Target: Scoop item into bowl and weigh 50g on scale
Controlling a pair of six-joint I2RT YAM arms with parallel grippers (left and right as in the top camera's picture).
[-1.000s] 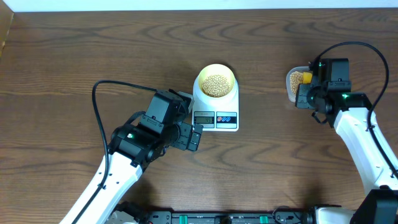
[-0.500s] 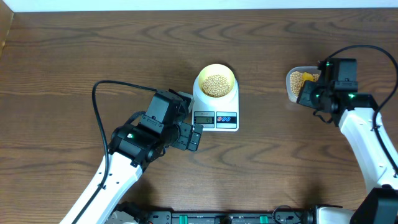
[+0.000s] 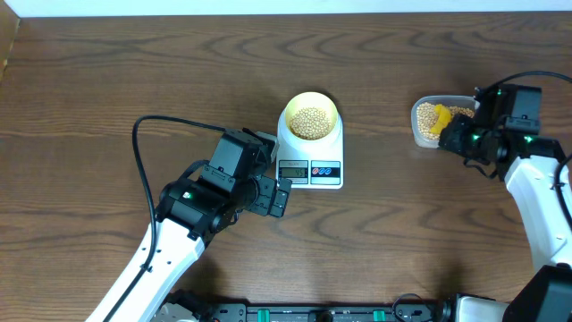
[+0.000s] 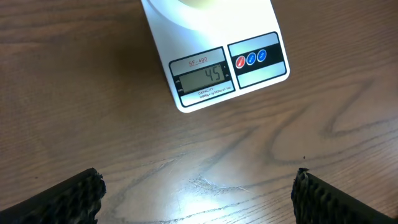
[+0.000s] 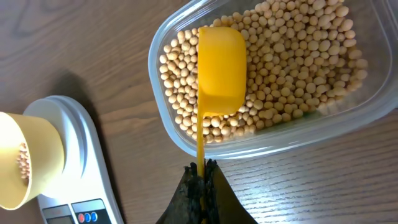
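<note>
Overhead view: scale [image 3: 310,156] sits mid-table [image 3: 134,72], just ahead of the left jaws, its display end toward them. Bowl [image 3: 309,117] stands on the platform at the end of the scale away from those jaws, partly filled with beans [image 3: 310,122]. Left wrist view: left jaws released and spread wide, one dark ribbed finger [image 4: 62,199] in each lower corner, bare wood between them, nothing held. Display [image 4: 202,76] lies ahead of them and reads 45; three round buttons [image 4: 251,58], one red and two blue, beside it. Right wrist view: right jaws clenched on the thin handle of a yellow scoop [image 5: 219,68], fingertips pressed together around it. Scoop head reaches straight ahead of the jaws into a clear tub [image 5: 298,140] and lies on top of more beans there. Cannot tell whether the scoop carries any. Tub near rim sits just beyond the right jaws, resting on the table. Scale and bowl show to one side of the right jaws, apart from the tub.
</note>
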